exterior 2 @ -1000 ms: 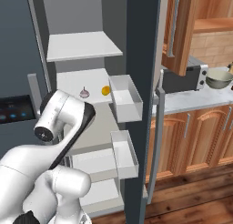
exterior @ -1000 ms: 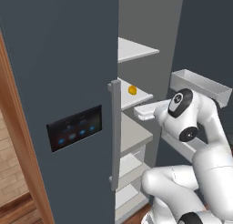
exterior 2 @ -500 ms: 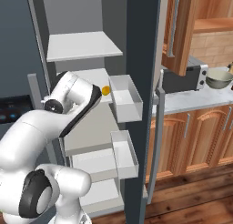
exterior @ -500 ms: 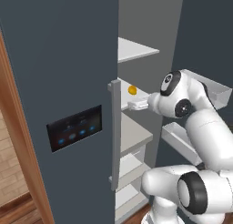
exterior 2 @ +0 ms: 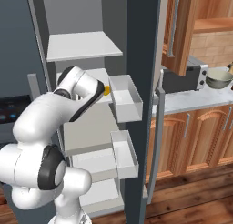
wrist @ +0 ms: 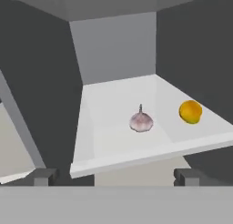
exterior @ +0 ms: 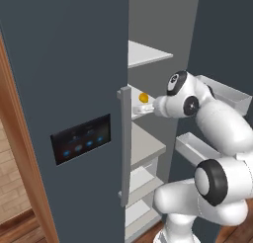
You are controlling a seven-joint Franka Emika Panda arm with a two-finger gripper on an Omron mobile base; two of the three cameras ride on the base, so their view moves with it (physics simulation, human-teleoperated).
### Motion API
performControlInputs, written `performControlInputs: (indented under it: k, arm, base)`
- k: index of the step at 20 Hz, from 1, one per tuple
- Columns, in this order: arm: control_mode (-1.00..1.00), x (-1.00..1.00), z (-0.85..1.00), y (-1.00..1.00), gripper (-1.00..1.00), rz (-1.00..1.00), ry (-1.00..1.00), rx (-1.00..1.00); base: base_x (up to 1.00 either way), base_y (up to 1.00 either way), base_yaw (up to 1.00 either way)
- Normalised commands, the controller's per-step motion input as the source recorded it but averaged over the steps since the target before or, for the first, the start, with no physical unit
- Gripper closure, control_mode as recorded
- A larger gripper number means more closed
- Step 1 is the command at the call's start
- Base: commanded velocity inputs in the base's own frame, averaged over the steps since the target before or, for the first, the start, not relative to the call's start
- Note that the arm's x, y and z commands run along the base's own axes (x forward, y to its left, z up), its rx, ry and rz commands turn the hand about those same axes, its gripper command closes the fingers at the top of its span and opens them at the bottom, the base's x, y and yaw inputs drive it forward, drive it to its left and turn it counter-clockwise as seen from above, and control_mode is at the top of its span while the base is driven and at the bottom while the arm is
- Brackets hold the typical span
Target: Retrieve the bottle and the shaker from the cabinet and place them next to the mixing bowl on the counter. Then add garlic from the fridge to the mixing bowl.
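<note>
White shelf: the fridge shelf (wrist: 113, 141) carries the garlic (wrist: 141, 121) near its middle, a little back from the front edge, and an orange fruit (wrist: 190, 111) toward its right edge; the two are apart.
Garlic: sits upright, stem tip pointing up, nothing leaning on it, so the approach from the front looks clear.
Gripper: the gripper (wrist: 116, 175) is lined up in front of the shelf's front edge, fingertips (wrist: 44, 175) spread wide with nothing between them (wide enough, I judge, to pass either side of the bulb).
Arm: reaches level into the open fridge (exterior: 148, 54) at that shelf's height, likely so the hand can slide straight in under the shelf above.
Mixing bowl: the mixing bowl (exterior 2: 219, 77) stands on the counter (exterior 2: 191, 100) well to the right, beside the toaster oven (exterior 2: 182, 77), waiting for the garlic.
Bottle and shaker: I cannot make them out by the bowl.
Step in hand: closing in on the garlic; grasp not yet made.
Risk: nudging the fruit if the hand drifts right.
</note>
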Motion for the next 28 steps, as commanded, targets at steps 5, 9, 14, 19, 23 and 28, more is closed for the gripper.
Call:
performControlInputs:
  k: [5, 9, 14, 19, 23, 28]
  arm:
    - [-1.0, 0.19, 0.0, -0.08, -1.0, 0.1, 0.35, -0.02]
    - [-1.0, 0.16, 0.02, -0.21, -1.0, 0.03, 0.31, -0.02]
    - [-1.0, 0.25, 0.17, -0.09, -1.0, 0.02, 0.17, 0.0]
    - [-1.0, 0.22, 0.34, 0.0, -1.0, 0.06, 0.09, 0.0]
    - [-1.0, 0.25, 0.09, 0.0, -1.0, 0.07, 0.07, 0.0]
    - [-1.0, 0.34, 0.0, 0.0, -1.0, 0.07, 0.13, 0.0]
  base:
    - [0.0, 0.0, 0.0]
    - [0.0, 0.0, 0.0]
    - [0.0, 0.0, 0.0]
    - [0.0, 0.0, 0.0]
    - [0.0, 0.0, 0.0]
    - [0.0, 0.0, 0.0]
